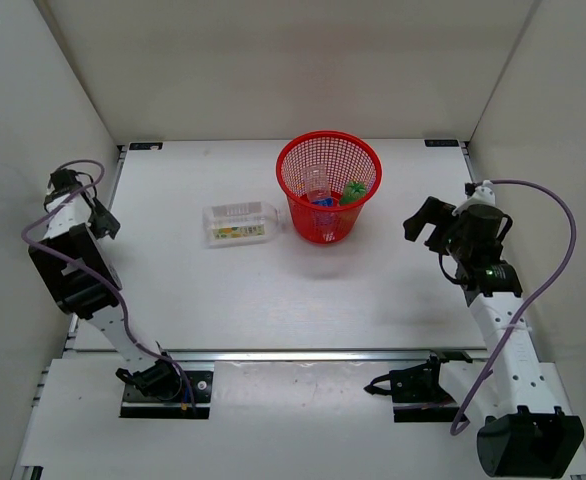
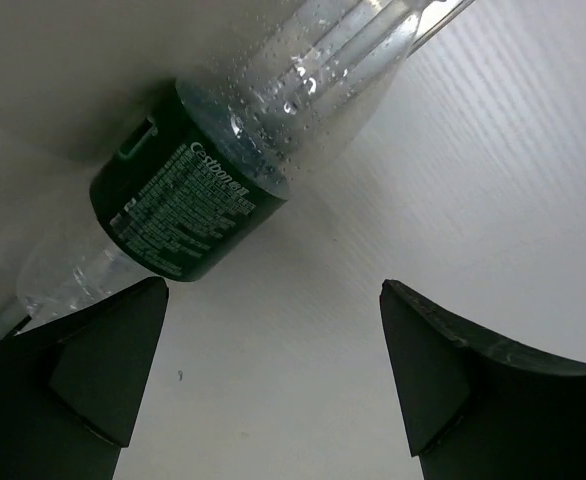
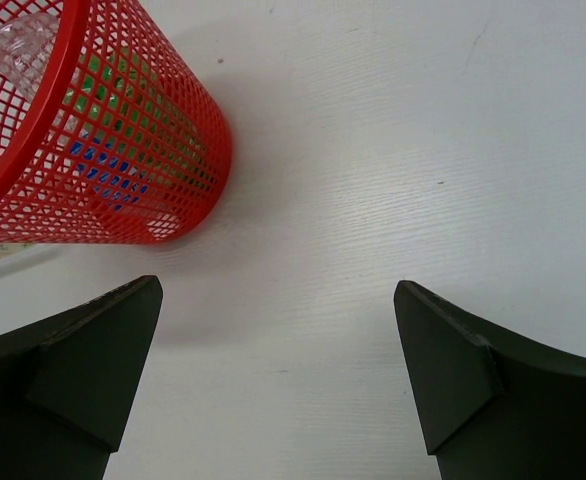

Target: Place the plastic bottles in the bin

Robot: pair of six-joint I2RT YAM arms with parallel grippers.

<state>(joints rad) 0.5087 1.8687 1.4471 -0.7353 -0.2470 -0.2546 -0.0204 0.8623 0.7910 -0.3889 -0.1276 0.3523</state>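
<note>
Bench (image 1: 273,290): white surface carrying the bin and the loose bottles.
Left arm (image 1: 73,270): folded at the left edge, close to the side wall.
Right arm (image 1: 493,300): raised at the right edge, wrist turned toward the bin.
Bin (image 1: 303,215): red mesh basket, upright; ahead and left of the right tool, apart from it.
Squarish clear bottle (image 1: 240,222): on its side just left of the bin, away from both tools.
Green-labelled clear bottle (image 2: 188,205): lying by the wall, just ahead of the left tool, ungripped.
Blue-labelled bottle (image 1: 319,190): inside the bin.
Green bottle (image 1: 353,192): inside the bin.
Left tool (image 2: 273,290): released, fingers wide, empty.
Right tool (image 3: 278,285): released, fingers wide, empty.
</note>
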